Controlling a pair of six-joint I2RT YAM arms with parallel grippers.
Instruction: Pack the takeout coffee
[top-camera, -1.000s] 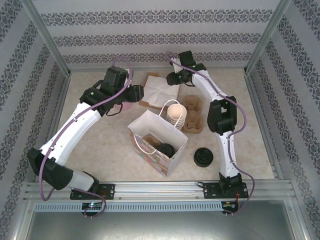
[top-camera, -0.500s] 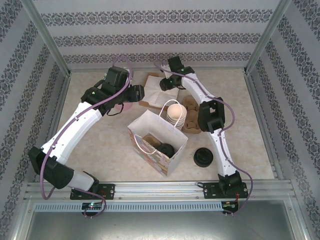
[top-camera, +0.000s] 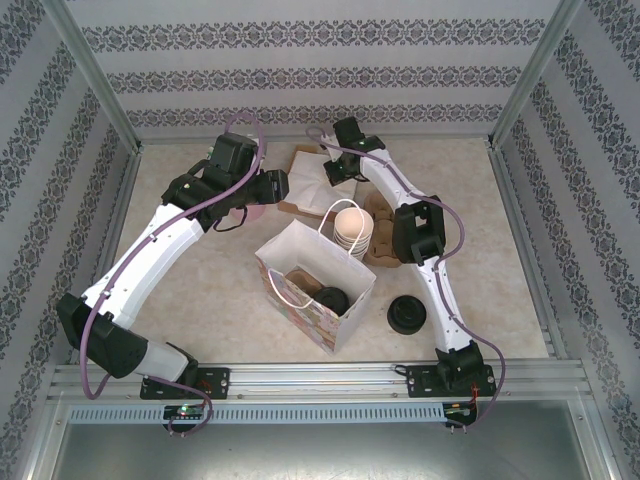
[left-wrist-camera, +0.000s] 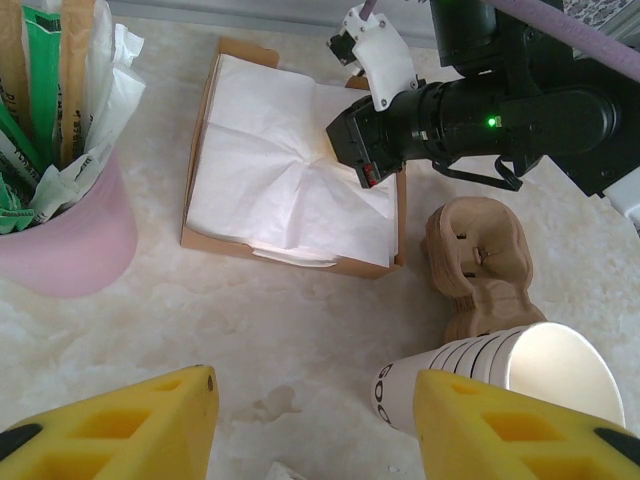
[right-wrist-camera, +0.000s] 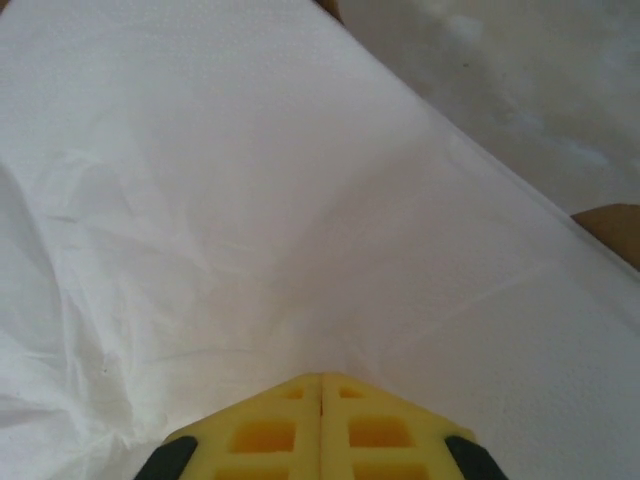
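Top external: takeout coffee (top-camera: 332, 298) sits inside the open white paper bag (top-camera: 300, 245) at table centre. Only its black lid is visible; the cup wall is hidden by the bag, and the brown item beside it is hard to identify. Loose black lids (top-camera: 407, 314) lie right of the bag, the lidless cup stack (top-camera: 352, 226) and cup carriers (top-camera: 388, 235) behind it. Right gripper (top-camera: 336, 176) is down on the napkin stack (top-camera: 312, 172); left gripper (top-camera: 272, 186) hangs just left of it. Judgement: coffee is packed, and the step in hand is fetching a napkin. Left wrist: left gripper (left-wrist-camera: 312, 400) has its fingers spread wide, holding nothing, above bare table. Right gripper (left-wrist-camera: 362, 160) touches the napkin (left-wrist-camera: 270, 170) in its cardboard tray (left-wrist-camera: 290, 262), creases running toward it. Pink cup (left-wrist-camera: 65, 240) of wrapped sticks is cut off at the left edge. Right wrist: right gripper (right-wrist-camera: 320, 400) pads are pressed together, napkin (right-wrist-camera: 250, 200) puckered into them, apparently pinched. Sheet count cannot be told. Next move calls for a straight lift, peeling one sheet, then carrying it over the bag mouth.
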